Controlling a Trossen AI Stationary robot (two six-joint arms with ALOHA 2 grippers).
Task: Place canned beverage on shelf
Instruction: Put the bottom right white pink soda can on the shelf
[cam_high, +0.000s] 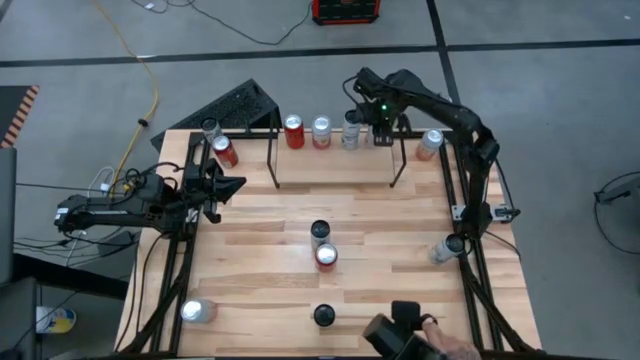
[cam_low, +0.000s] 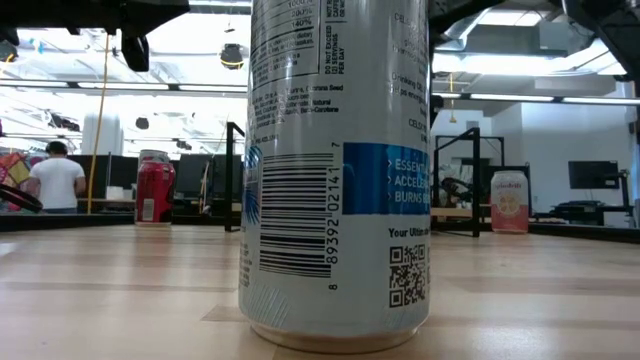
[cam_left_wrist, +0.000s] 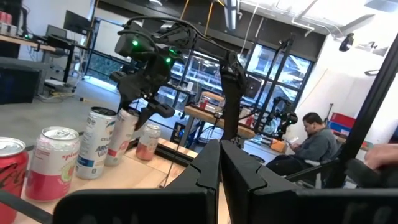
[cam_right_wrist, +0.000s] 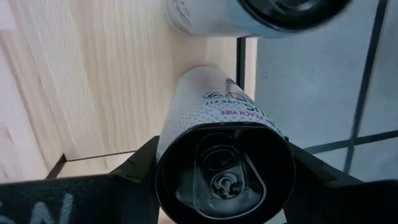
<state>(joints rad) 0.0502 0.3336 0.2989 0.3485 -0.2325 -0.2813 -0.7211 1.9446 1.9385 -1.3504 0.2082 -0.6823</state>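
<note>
The shelf (cam_high: 335, 150), a low wooden board between black rod end frames, stands at the table's far edge. On it stand a red can (cam_high: 294, 131) and two pale cans (cam_high: 321, 131) (cam_high: 350, 133). My right gripper (cam_high: 380, 128) is over the shelf's right end, shut on a pink-and-white can (cam_right_wrist: 214, 106), right beside the nearest pale can (cam_right_wrist: 249, 15). The left wrist view shows this held can (cam_left_wrist: 124, 134) a little tilted under the right gripper (cam_left_wrist: 146, 99). My left gripper (cam_left_wrist: 221, 168) waits shut at the table's left edge (cam_high: 225, 187), touching nothing. My right gripper pinches the can's upper wall just below the top rim (cam_right_wrist: 163, 168) between its two fingers (cam_right_wrist: 134, 171), one on each side. The fingers come from above, pointing steeply down. The can hangs below them, slightly tilted; whether its bottom rests on the board I cannot tell.
Loose cans stand mid-table (cam_high: 320, 233) (cam_high: 326, 256), near the front edge (cam_high: 324, 315) (cam_high: 196, 311), at the right (cam_high: 445, 250), far right (cam_high: 430, 143) and far left (cam_high: 225, 152). One can (cam_low: 335, 170) fills the low view. A person's hand (cam_high: 435, 335) shows at the near edge.
</note>
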